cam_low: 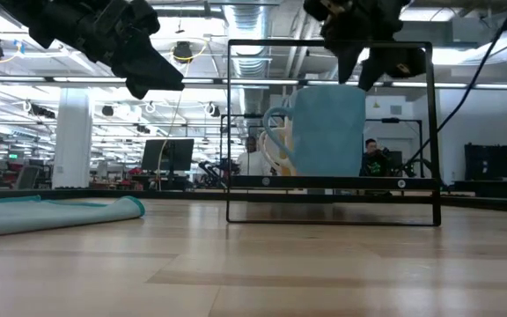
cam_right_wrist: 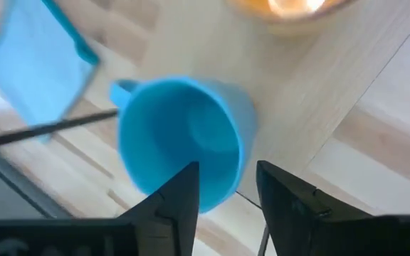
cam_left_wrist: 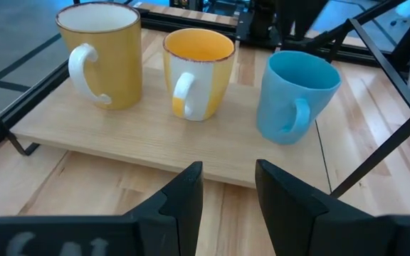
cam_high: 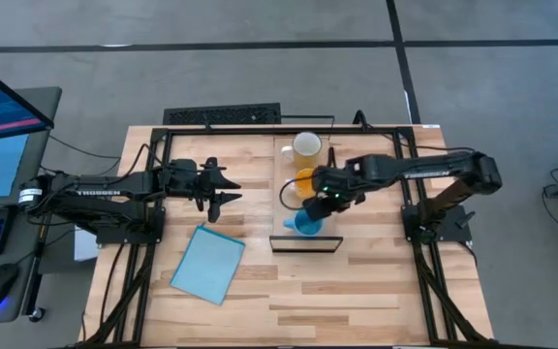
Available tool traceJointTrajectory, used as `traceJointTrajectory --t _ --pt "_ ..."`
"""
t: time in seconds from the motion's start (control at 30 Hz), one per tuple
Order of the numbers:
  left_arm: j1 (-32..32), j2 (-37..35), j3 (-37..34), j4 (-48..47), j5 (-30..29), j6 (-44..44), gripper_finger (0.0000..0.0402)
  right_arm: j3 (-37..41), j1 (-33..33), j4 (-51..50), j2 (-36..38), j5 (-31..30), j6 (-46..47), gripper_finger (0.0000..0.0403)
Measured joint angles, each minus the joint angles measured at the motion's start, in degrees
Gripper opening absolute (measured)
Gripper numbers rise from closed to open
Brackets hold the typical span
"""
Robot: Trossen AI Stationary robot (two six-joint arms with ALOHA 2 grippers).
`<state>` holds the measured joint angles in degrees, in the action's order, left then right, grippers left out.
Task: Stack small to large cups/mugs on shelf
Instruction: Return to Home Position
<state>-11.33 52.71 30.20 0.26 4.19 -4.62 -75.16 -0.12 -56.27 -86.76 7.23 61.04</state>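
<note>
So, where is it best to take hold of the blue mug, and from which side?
Probably the rim wall, from above: the blue mug stands upright with its mouth open, and the right gripper hangs open over it. Put one finger inside, one outside, on the side away from the handle and the orange mug.

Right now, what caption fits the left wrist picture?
Yellow mug, orange mug, blue mug on the shelf before the open left gripper.
</note>
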Motion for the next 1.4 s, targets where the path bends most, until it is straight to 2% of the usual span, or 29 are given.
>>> traceJointTrajectory --t 0.1,0.2,0.37,0.63,0.73,0.83,0.97,1.2,1.4 --pt "0.0 0.0 0.0 0.1 0.0 -0.7 0.0121 0.0 -1.1 0.0 3.5 -2.5 -1.2 0.016" --pt "0.0 0.0 0.0 0.7 -0.2 -0.7 0.0121 0.0 -1.9 0.2 8.0 -6.5 -6.4 0.0162" --pt "0.0 0.0 0.0 3.1 -2.6 -1.2 0.0121 0.0 -3.1 0.8 15.8 -17.0 -18.4 0.016" --pt "0.0 0.0 0.0 21.0 -6.3 -3.4 0.0121 0.0 -5.4 1.5 25.2 -28.7 -35.6 0.0162" --pt "0.0 0.0 0.0 26.9 -7.3 -3.5 0.0121 0.8 -4.9 6.7 28.2 -34.8 -44.4 0.0161" --pt "0.0 0.0 0.0 28.8 -9.4 -3.6 0.0121 3.4 -3.9 13.2 31.9 -35.6 -54.3 0.0159" --pt "0.0 0.0 0.0 27.4 -13.8 -2.9 0.0121 10.8 -4.3 21.7 38.8 -33.9 -60.9 0.0157" --pt "0.0 0.0 -0.2 22.4 -15.2 -2.5 0.0121 26.8 -6.7 32.8 51.6 -26.0 -63.1 0.016" --pt "-1.7 0.0 -5.3 24.8 -16.7 -3.3 0.0121 38.6 -7.5 44.2 59.9 -22.2 -63.0 0.0157"
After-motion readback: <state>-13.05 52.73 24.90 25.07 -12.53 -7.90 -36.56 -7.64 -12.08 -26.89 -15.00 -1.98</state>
